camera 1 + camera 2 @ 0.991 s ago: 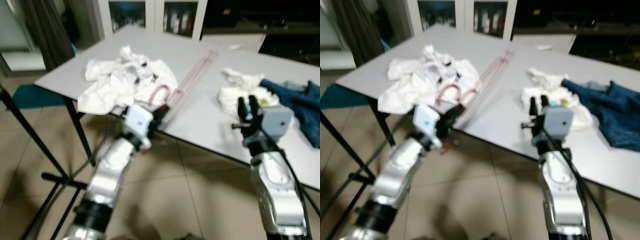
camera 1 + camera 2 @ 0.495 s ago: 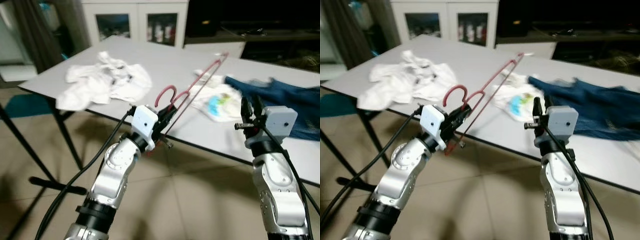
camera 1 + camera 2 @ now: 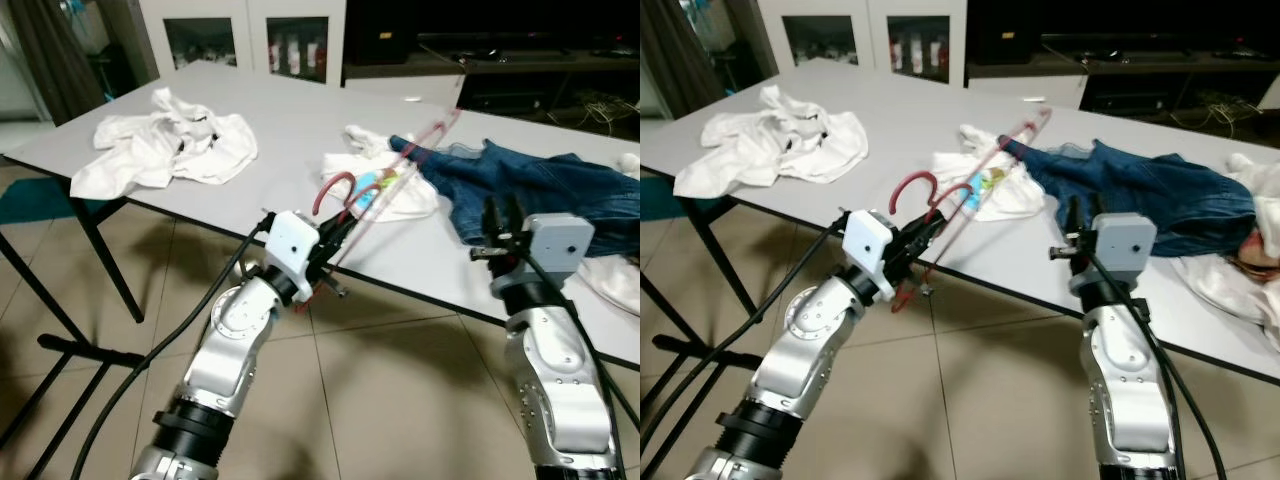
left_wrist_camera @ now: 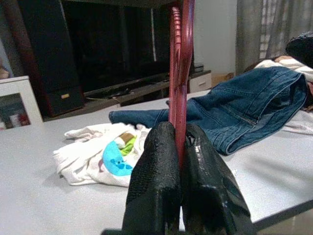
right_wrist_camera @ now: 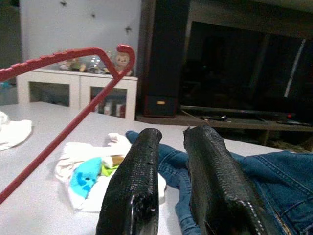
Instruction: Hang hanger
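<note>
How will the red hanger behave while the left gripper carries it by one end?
The red hanger looks thin and rigid, so it probably keeps its shape. The left gripper pinches it near the hook, with the long frame sticking out over the table, so it may swing or twist. It is likely light.

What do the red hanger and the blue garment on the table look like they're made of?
The red hanger, clamped between the left gripper's fingers, looks like moulded plastic: thin, glossy bars with a notched edge, though coated metal is possible. The blue garment looks like denim: heavy matte weave with stitched seams.
</note>
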Controlling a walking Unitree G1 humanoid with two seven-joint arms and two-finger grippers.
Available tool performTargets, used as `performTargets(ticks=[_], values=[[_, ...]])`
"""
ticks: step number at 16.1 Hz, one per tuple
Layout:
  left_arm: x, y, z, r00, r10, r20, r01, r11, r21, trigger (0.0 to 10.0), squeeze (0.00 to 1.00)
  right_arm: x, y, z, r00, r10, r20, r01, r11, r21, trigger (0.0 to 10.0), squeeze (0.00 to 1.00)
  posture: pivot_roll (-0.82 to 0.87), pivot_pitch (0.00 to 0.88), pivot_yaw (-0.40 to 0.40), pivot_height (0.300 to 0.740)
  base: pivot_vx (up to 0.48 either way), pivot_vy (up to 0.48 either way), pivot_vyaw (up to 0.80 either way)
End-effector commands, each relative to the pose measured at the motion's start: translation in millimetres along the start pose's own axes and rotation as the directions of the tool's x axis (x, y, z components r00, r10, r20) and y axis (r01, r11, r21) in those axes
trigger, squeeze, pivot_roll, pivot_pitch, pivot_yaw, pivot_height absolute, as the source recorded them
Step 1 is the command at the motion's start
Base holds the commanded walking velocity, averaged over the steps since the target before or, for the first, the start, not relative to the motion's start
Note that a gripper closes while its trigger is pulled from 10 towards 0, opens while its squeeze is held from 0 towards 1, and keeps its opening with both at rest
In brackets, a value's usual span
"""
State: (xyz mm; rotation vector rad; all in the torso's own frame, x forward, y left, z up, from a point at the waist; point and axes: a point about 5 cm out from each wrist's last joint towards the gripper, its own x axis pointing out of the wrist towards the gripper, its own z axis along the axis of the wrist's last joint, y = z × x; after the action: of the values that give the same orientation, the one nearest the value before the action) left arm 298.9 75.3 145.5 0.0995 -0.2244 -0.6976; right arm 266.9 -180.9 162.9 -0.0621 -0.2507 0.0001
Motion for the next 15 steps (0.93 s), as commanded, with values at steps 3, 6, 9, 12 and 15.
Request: performTargets(ticks=[3,6,9,12,15], values=[[-0.8,5.7,3.5,1.0,0.012,0.01,-0.013,1.0,0.011,10.0,0.0,2.6,4.5,4.2,1.0,0.016,0.017,-0.016,1.0,0.003,10.0,0.0,0.0,0.0,-0.008,0.723,0.0,0.0,0.0],[-0.7,5.1,3.5,1.0,0.011,0.01,-0.011,1.0,0.012,10.0,0.0,2.9,4.5,4.1,1.0,0.016,0.017,-0.017,1.0,0.004,10.0,0.0,0.0,0.0,-0.007,0.723,0.0,0.0,0.0],[-0.4,4.9,3.8,1.0,0.007,0.012,-0.007,1.0,0.016,10.0,0.0,3.3,4.8,3.8,1.0,0.015,0.015,-0.015,1.0,0.005,10.0,0.0,0.0,0.0,-0.006,0.723,0.0,0.0,0.0],[-0.3,5.3,4.1,1.0,0.004,0.012,-0.005,1.0,0.02,10.0,0.0,3.5,4.8,3.3,1.0,0.012,0.015,-0.012,1.0,0.007,10.0,0.0,0.0,0.0,-0.004,0.723,0.0,-0.305,0.0],[0.1,4.9,4.4,1.0,0.003,0.013,-0.003,1.0,0.021,10.0,0.0,3.7,4.9,3.1,1.0,0.011,0.015,-0.011,1.0,0.009,10.0,0.0,0.0,0.0,-0.004,0.723,0.0,-0.336,0.0]])
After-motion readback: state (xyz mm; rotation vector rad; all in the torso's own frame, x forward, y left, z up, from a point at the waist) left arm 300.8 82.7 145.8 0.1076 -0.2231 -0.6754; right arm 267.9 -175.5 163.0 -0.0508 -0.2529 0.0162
